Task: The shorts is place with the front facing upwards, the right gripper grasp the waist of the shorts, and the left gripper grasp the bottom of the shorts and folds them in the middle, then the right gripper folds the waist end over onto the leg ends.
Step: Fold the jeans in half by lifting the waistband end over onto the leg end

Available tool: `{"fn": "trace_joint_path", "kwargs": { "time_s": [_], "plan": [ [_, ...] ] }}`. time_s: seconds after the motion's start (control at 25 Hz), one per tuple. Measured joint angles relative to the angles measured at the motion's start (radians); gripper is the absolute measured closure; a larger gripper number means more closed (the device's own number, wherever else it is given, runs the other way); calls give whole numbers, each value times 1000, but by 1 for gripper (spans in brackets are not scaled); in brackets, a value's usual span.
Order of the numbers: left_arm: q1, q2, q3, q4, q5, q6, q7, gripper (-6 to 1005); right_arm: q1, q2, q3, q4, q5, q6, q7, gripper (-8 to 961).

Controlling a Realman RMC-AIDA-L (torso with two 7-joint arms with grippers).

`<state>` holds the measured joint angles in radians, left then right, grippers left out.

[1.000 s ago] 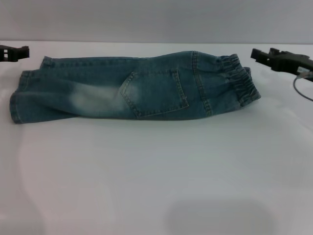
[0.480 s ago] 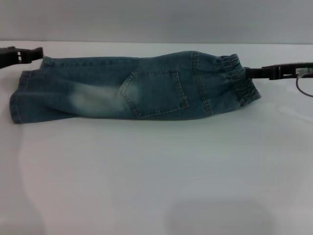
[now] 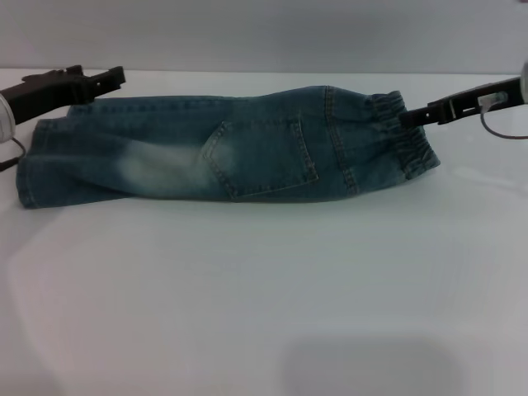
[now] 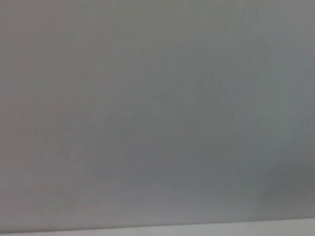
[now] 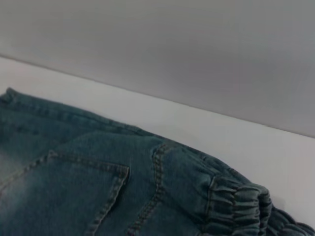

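The blue denim shorts (image 3: pixel 247 148) lie folded lengthwise on the white table (image 3: pixel 264 289), a back pocket facing up. The elastic waist (image 3: pixel 406 139) is on the right and the leg ends (image 3: pixel 31 165) are on the left. My right gripper (image 3: pixel 410 116) reaches in from the right, its tip at the far edge of the waist. My left gripper (image 3: pixel 115 77) hangs over the far corner of the leg ends. The right wrist view shows the shorts (image 5: pixel 98 187) and the gathered waist (image 5: pixel 236 206) close up. The left wrist view shows only a grey wall.
A grey wall (image 3: pixel 264 33) runs along the table's far edge just behind the shorts. Bare white tabletop stretches in front of the shorts. A cable loop (image 3: pixel 503 124) hangs from the right arm.
Both grippers have moved inward. The left one slid right over the far corner of the leg ends, and the right one came left until its tip reached the waist. The shorts have not moved.
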<state>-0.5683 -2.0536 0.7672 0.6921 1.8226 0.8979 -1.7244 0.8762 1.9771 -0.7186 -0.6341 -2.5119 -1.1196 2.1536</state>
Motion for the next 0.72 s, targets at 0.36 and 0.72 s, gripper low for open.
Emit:
{"fn": "trace_joint_path", "kwargs": {
  "time_s": [0.36, 0.72],
  "plan": [
    [0, -1, 1, -87, -46, 92, 111, 197, 30, 57, -74, 0, -114, 141, 22, 352],
    [-9, -2, 1, -138, -49, 89, 117, 197, 25, 89, -151, 7, -111, 204, 15, 356]
  ]
}}
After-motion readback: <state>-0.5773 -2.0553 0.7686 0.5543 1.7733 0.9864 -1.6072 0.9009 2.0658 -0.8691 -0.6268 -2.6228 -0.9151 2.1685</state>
